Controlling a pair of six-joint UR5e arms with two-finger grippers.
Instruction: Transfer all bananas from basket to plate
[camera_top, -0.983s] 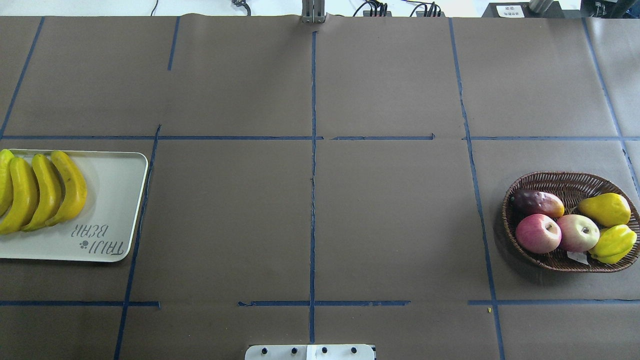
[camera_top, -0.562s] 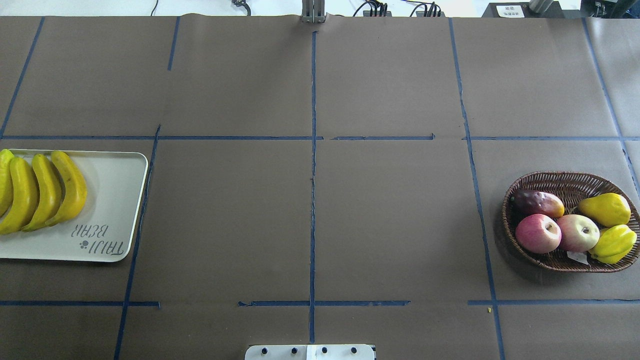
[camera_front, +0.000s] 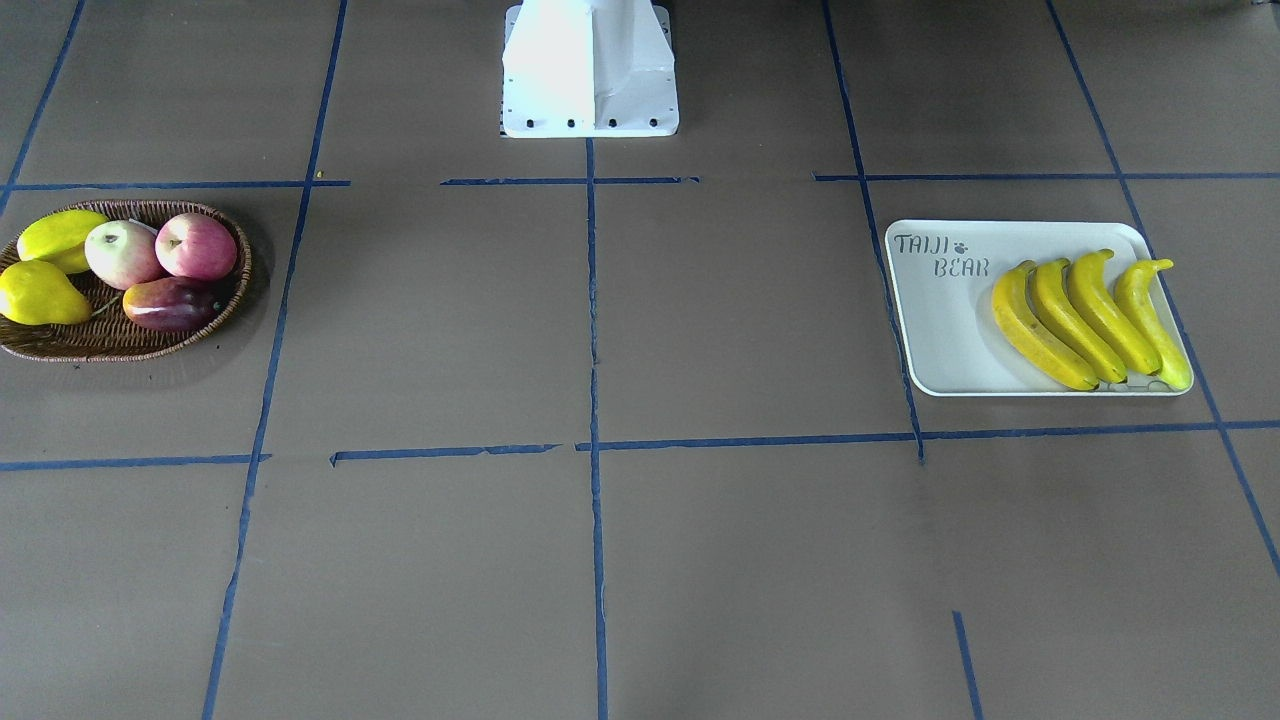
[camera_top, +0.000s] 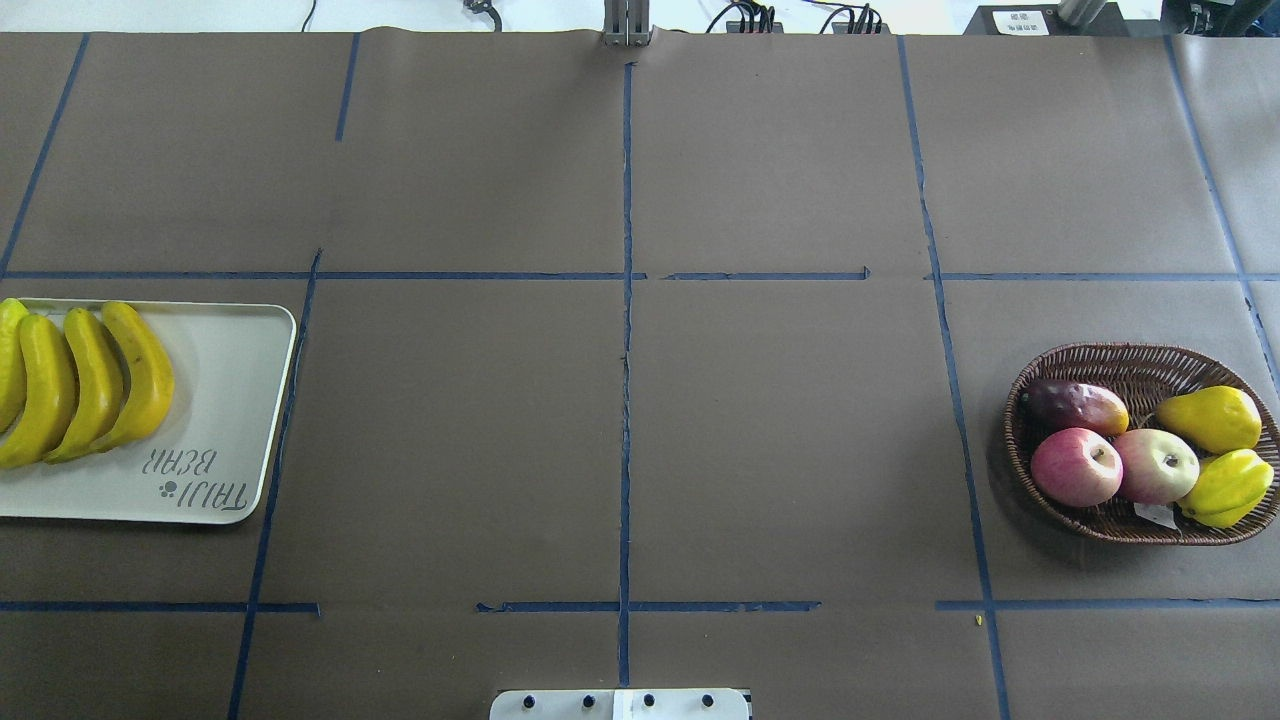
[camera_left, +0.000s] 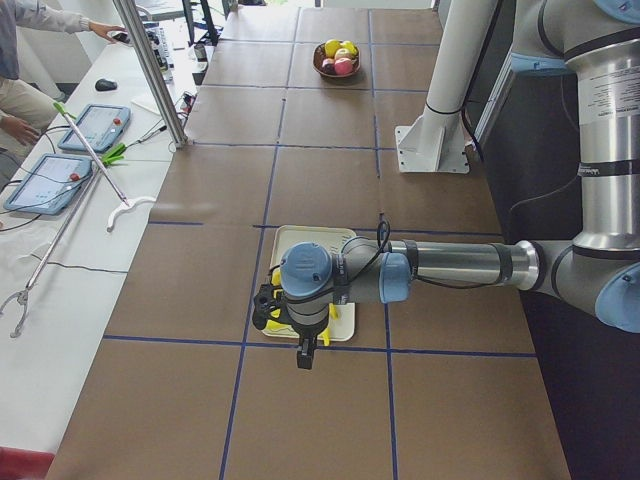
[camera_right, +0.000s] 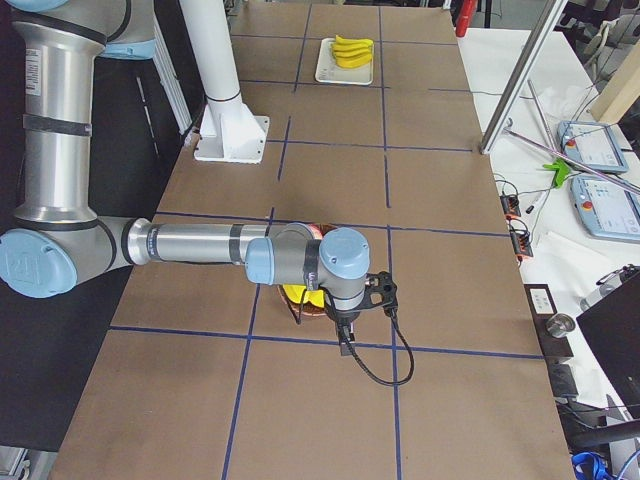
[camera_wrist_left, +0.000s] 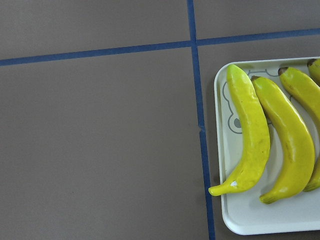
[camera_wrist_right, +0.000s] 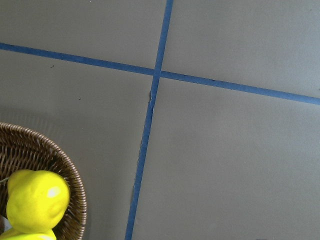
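Observation:
Several yellow bananas (camera_front: 1090, 315) lie side by side on the off-white plate (camera_front: 940, 340), also seen as bananas (camera_top: 90, 385) on the plate (camera_top: 225, 400) at the table's left. The wicker basket (camera_top: 1120, 365) at the right holds no banana. My left gripper (camera_left: 305, 355) hangs above the plate's outer end; the left wrist view looks down on bananas (camera_wrist_left: 250, 135). My right gripper (camera_right: 345, 340) hangs over the basket's outer edge. Both grippers show only in the side views, so I cannot tell whether they are open or shut.
In the basket lie two apples (camera_top: 1077, 466), a dark mango (camera_top: 1075, 405), a yellow pear (camera_top: 1212, 418) and a yellow-green fruit (camera_top: 1228, 487). The robot's white base (camera_front: 590, 70) stands mid-table. A person (camera_left: 20, 60) and tablets are beside the table's far edge.

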